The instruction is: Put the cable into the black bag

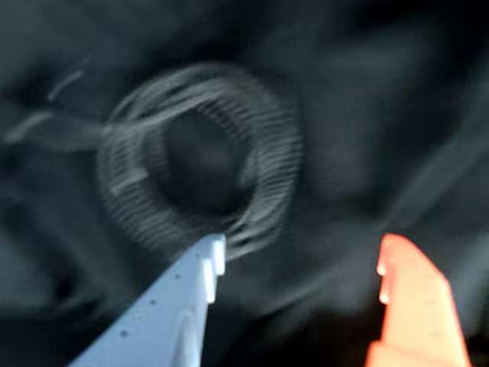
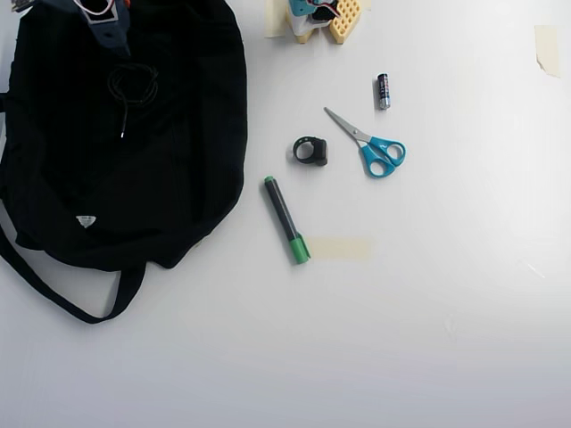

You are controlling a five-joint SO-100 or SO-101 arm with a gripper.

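The cable (image 2: 132,86) lies coiled on the black bag (image 2: 196,134), its tail toward 6 o'clock. The fingers (image 1: 302,256) stand apart, empty.

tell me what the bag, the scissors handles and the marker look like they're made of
The bag: soft matte black fabric, judging by its floppy folds and limp straps. The scissors: handles look like glossy blue plastic, blades bare shiny metal. The marker: probably smooth plastic, a dark barrel with green ends; too small to be sure.

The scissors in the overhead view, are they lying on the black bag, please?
No, the scissors lie on the bare white table, well to the right of the black bag.
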